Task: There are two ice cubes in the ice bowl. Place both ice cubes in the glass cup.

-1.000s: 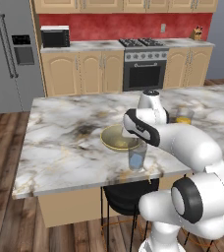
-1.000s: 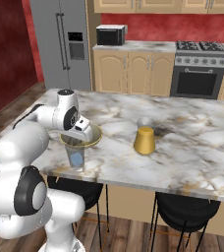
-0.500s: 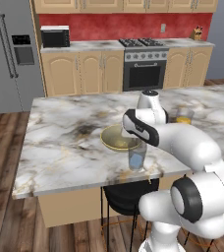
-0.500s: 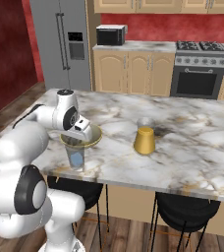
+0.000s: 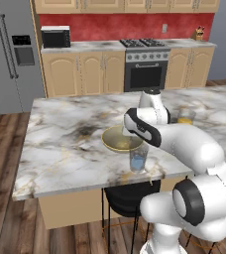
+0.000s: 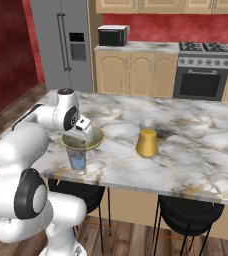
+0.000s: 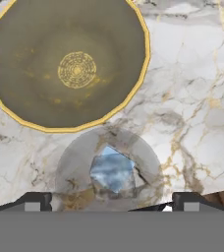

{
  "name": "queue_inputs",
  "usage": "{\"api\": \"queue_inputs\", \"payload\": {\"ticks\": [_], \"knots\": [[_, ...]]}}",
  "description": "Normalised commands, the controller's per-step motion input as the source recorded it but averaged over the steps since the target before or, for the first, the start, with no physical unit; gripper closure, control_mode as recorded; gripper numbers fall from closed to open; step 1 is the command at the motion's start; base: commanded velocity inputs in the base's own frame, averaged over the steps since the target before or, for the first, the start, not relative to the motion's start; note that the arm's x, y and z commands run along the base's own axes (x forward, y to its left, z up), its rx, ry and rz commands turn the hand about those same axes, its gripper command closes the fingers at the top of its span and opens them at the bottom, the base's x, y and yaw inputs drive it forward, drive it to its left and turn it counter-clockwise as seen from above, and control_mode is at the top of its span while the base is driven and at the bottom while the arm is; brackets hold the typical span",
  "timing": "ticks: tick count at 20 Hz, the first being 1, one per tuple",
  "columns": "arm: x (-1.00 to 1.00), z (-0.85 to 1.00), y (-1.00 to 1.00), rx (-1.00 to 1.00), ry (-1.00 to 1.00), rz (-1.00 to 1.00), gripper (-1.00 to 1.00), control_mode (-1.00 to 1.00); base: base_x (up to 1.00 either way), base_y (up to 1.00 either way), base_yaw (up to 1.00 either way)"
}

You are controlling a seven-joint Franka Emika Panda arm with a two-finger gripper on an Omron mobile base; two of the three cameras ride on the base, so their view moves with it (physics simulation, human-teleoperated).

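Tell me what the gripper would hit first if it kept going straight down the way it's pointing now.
Most likely the glass cup: the open gripper points right into its mouth, with pale-blue ice inside. The ice bowl lies beside that line, not in it. How far above the rim the fingertips are is unclear.

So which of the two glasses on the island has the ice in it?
The clear glass cup, standing at the counter's near edge beside the ice bowl, with pale blue ice inside. The other glass holds orange liquid and stands apart.

Kitchen: oven (image 5: 145, 75), fridge (image 5: 13, 54), cabinets (image 5: 80, 74).
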Motion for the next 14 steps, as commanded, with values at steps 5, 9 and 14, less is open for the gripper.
{"api": "queue_inputs", "payload": {"ticks": [5,9,14], "knots": [[-0.97,0.49,0.00,0.00,-0.25,0.00,-1.00,-1.00,0.00,0.00,0.00],[-1.00,0.22,-0.05,-0.01,-0.47,0.00,-1.00,-1.00,0.00,0.00,0.00],[-1.00,0.17,-0.06,-0.07,-0.61,0.01,-1.00,-1.00,0.00,0.00,0.00]]}}
